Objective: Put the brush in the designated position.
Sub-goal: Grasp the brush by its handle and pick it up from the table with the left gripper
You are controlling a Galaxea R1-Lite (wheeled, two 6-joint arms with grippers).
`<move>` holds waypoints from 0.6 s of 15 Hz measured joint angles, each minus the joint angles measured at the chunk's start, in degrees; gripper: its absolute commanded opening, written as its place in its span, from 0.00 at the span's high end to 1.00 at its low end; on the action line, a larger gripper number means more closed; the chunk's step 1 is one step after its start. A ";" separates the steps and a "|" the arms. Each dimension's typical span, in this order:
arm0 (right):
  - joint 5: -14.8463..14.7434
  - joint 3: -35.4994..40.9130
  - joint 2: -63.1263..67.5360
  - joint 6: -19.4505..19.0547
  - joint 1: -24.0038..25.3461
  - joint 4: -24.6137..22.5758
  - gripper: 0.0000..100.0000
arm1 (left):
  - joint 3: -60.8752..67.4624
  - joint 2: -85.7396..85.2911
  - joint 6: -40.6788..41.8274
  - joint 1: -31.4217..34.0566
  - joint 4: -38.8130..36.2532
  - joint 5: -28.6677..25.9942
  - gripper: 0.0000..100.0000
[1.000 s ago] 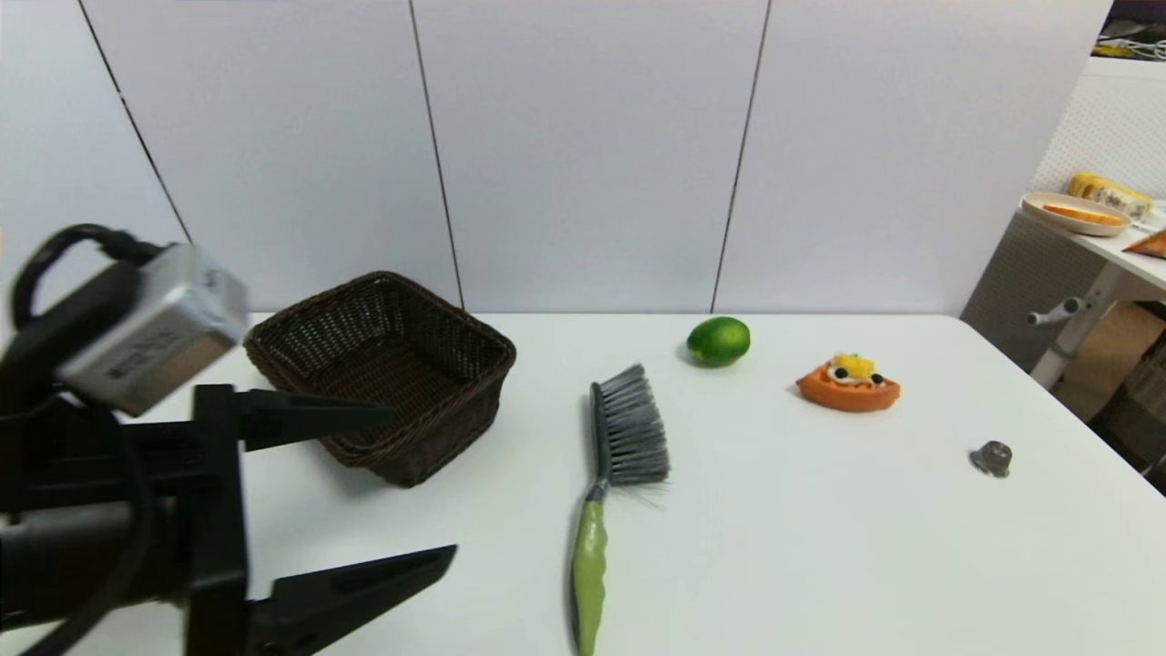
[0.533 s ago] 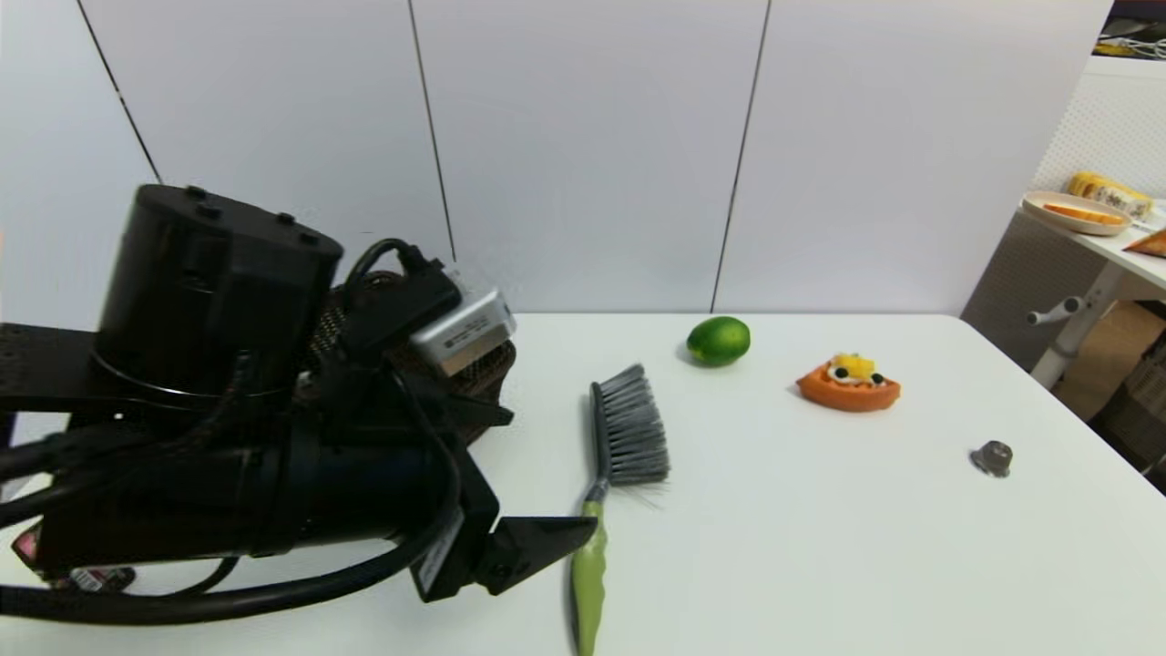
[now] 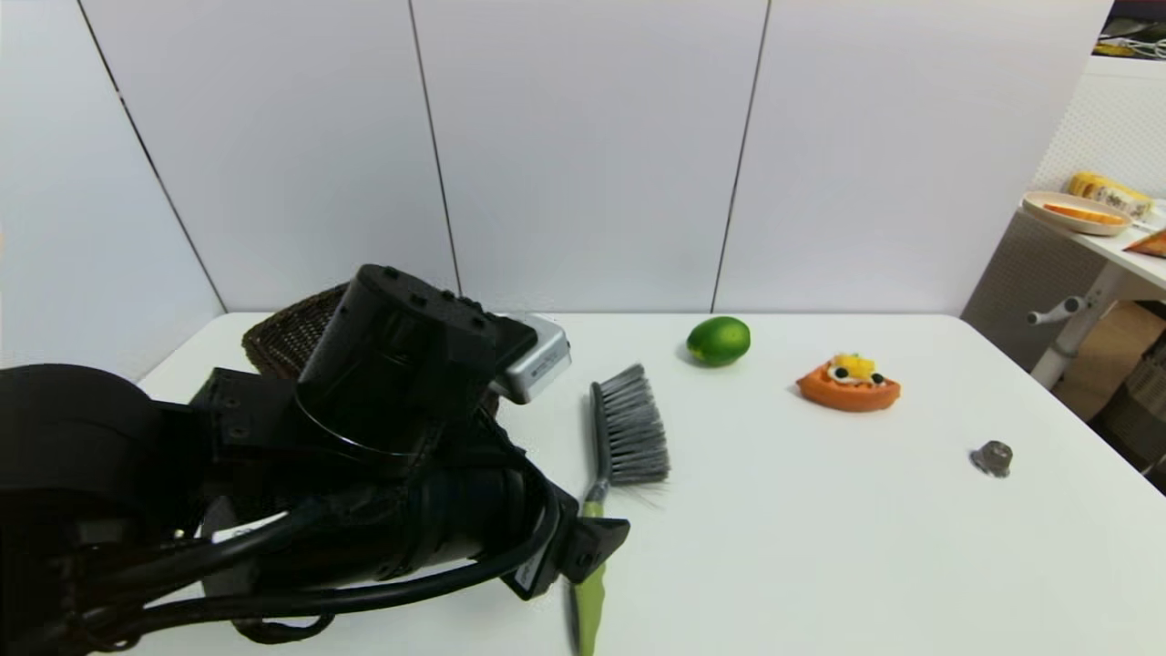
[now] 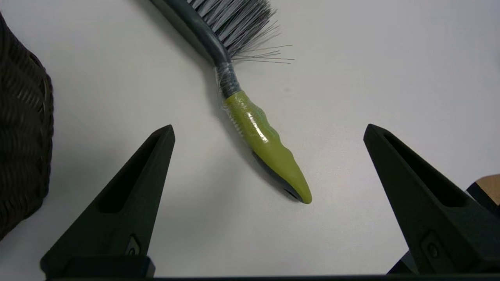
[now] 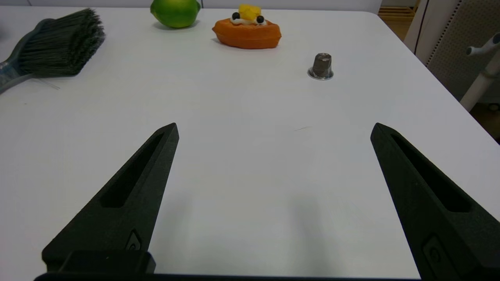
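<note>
A: From the head, where is the brush (image 3: 612, 456)?
B: Flat on the white table (image 3: 820, 547), just right of the wicker basket (image 3: 282, 337), bristles toward the far wall and green handle toward the robot. The lime (image 3: 719, 341) lies beyond the bristles, the orange cake slice (image 3: 849, 384) right of the lime, and a small metal cap (image 3: 992, 457) well to the right of the brush.
A: And the left arm?
B: It reaches over the basket; its end covers the upper part of the handle.
A: In the left wrist view?
B: The left gripper (image 4: 269, 132) is spread wide above the handle, one finger (image 4: 129, 195) on each side, touching nothing. The basket edge (image 4: 23, 148) is beside it.
A: The right wrist?
B: The right gripper (image 5: 273, 132) is also spread, holding nothing, over bare table well away from the brush.
</note>
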 measured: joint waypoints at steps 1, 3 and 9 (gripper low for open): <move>0.00 0.00 0.00 0.00 0.00 0.00 0.00 | -0.17 1.23 -1.24 -0.13 0.02 0.18 0.00; 0.00 0.00 0.00 0.00 0.00 -0.02 0.00 | -0.91 3.94 -3.39 -0.20 -0.07 0.27 0.00; 0.00 0.00 0.00 0.00 0.00 -0.02 0.00 | -8.91 14.23 -13.59 -0.06 -0.07 5.45 0.00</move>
